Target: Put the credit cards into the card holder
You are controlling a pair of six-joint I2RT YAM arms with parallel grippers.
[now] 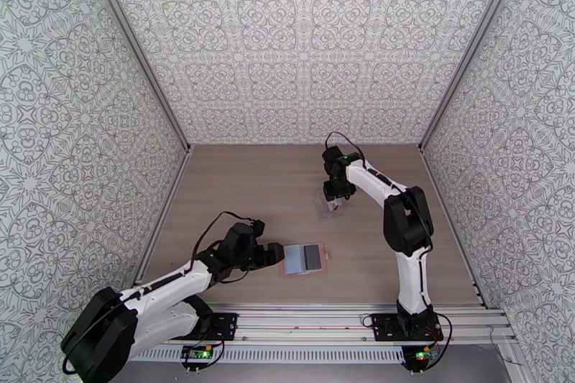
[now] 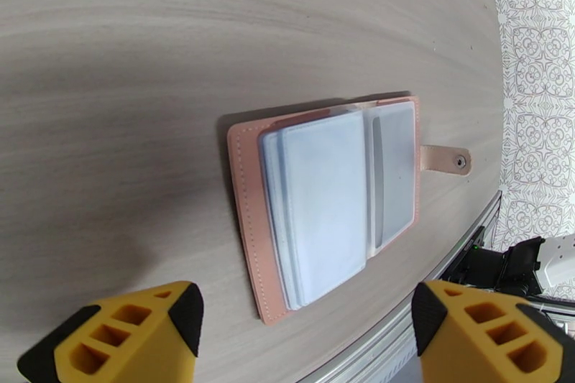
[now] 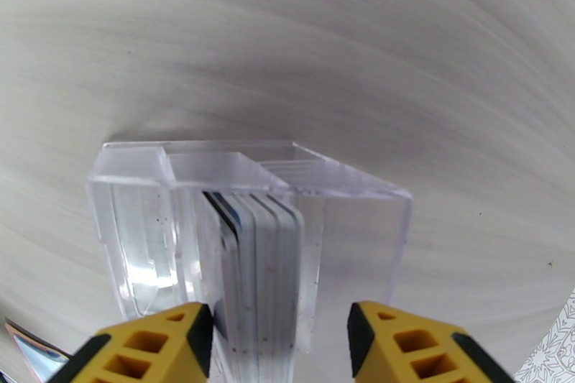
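Several credit cards (image 3: 262, 262) packed on edge in a clear plastic stand (image 3: 352, 233) out on the worktop (image 2: 108, 90), right end effector (image 3: 280, 323) straddling the stack, fingers apart, nothing clamped. Pink card holder (image 2: 323, 205) lying open near the front edge, left end effector (image 2: 307, 320) spread wide just beside it.

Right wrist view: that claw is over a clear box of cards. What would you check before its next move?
1. Thin plastic cards stand on edge in the clear plastic box: ok.
2. Right claw open, fingers either side of the stack: ok.
3. Just one card lined up: not ok.
4. Pinkish leather card holder lies open, blue-grey pockets up: ok.
5. Holder held steady: not ok; left claw open, not gripping it.
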